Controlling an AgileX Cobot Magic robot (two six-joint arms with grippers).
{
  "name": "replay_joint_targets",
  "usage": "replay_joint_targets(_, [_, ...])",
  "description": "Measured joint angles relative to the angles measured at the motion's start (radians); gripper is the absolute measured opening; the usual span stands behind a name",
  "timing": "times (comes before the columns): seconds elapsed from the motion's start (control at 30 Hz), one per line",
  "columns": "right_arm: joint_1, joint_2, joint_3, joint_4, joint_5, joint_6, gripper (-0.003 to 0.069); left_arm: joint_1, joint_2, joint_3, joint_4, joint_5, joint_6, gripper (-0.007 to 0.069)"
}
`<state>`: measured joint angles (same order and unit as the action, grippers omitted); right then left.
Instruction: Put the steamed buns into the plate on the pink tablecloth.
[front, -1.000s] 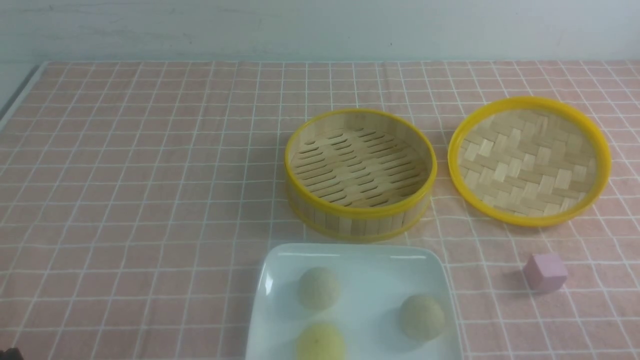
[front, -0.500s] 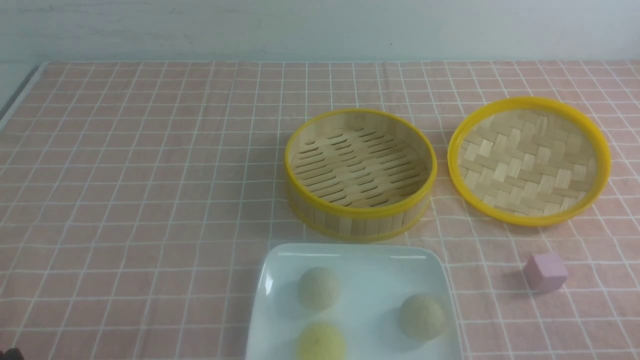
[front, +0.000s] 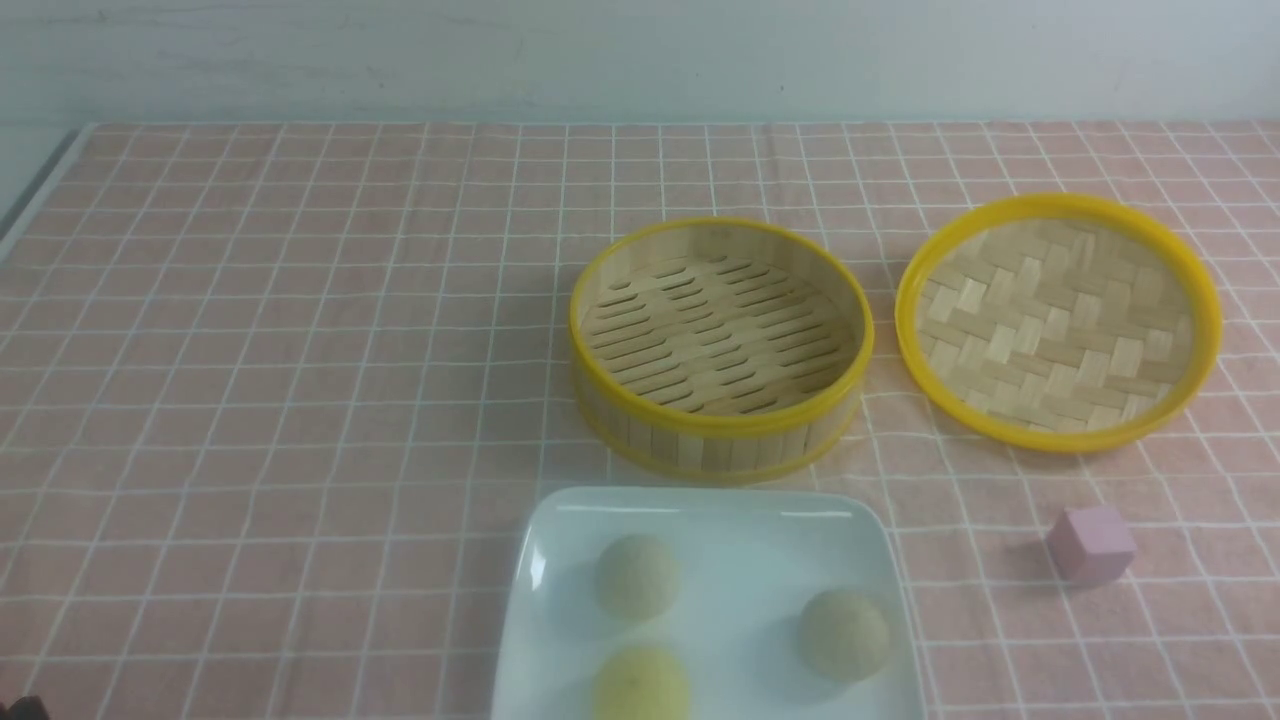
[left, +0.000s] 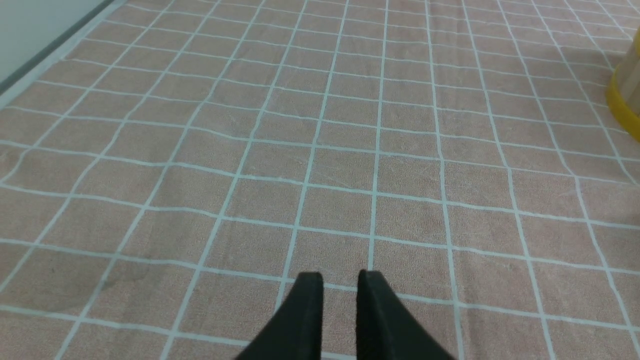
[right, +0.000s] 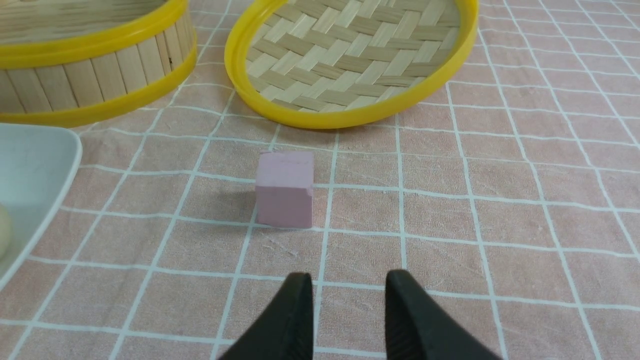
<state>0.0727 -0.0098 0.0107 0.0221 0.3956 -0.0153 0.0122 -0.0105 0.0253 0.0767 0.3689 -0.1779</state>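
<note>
Three steamed buns lie in the white square plate (front: 700, 498) at the near edge of the pink tablecloth (front: 300, 400): one greenish-beige bun (front: 637, 575) at the left, another (front: 844, 633) at the right, and a light yellow one (front: 641, 685) nearest, cut by the frame edge. Only a dark tip of my left gripper shows in the front view, at the bottom left corner. In the left wrist view my left gripper (left: 340, 277) hangs over bare cloth, a narrow gap between its black fingers, nothing in it. My right gripper (right: 348, 277) stands open wider and empty, just short of the pink cube (right: 285, 190), with the plate's corner (right: 35, 165) off to the side.
An empty bamboo steamer basket (front: 720, 345) with a yellow rim stands behind the plate. Its woven lid (front: 1058, 320) lies upturned to the right. The small pink cube (front: 1090, 543) sits right of the plate. The table's left edge (front: 40, 190) runs along the far left.
</note>
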Motion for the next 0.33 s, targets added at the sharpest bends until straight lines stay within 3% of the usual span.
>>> replay_joint_targets(0.33, [0.000, 0.000, 0.000, 0.000, 0.000, 0.000, 0.0236, 0.000, 0.000, 0.000, 0.000, 0.000, 0.000, 0.0147])
